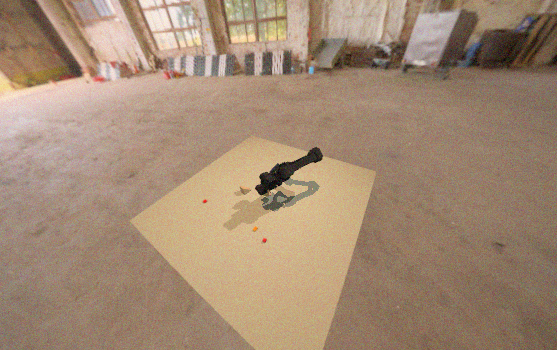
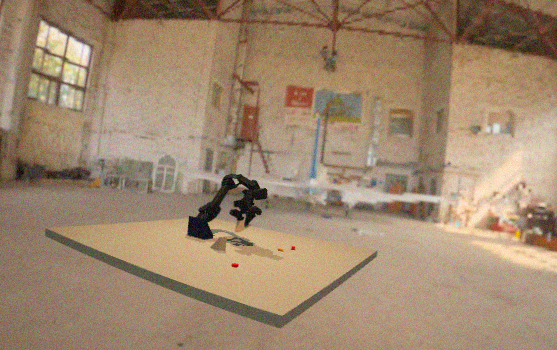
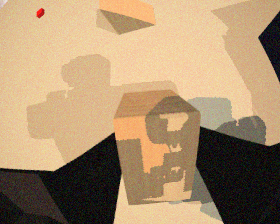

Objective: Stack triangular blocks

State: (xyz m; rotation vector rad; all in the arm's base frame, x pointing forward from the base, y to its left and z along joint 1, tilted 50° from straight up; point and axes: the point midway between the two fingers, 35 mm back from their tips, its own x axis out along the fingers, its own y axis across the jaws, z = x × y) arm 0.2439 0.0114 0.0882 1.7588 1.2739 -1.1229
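My gripper (image 1: 258, 190) (image 2: 241, 223) (image 3: 153, 132) is shut on one tan triangular block (image 3: 156, 143) (image 2: 239, 226) and holds it in the air above the table (image 1: 277, 295) (image 2: 132, 245). In the wrist view the block fills the space between the dark fingers, with its shadow on the table below. The other tan triangular block (image 1: 244, 190) (image 3: 127, 11) lies on the table just to the left of the gripper in the top view, apart from the held block and from the fingers.
Small bits lie on the table: a red one (image 1: 205, 201) (image 2: 235, 265) (image 3: 40, 12) to the left, an orange one (image 1: 255, 229) (image 2: 280, 249) and another red one (image 1: 264, 240) (image 2: 293, 247) nearer the front. The arm's base (image 2: 199, 227) stands behind.
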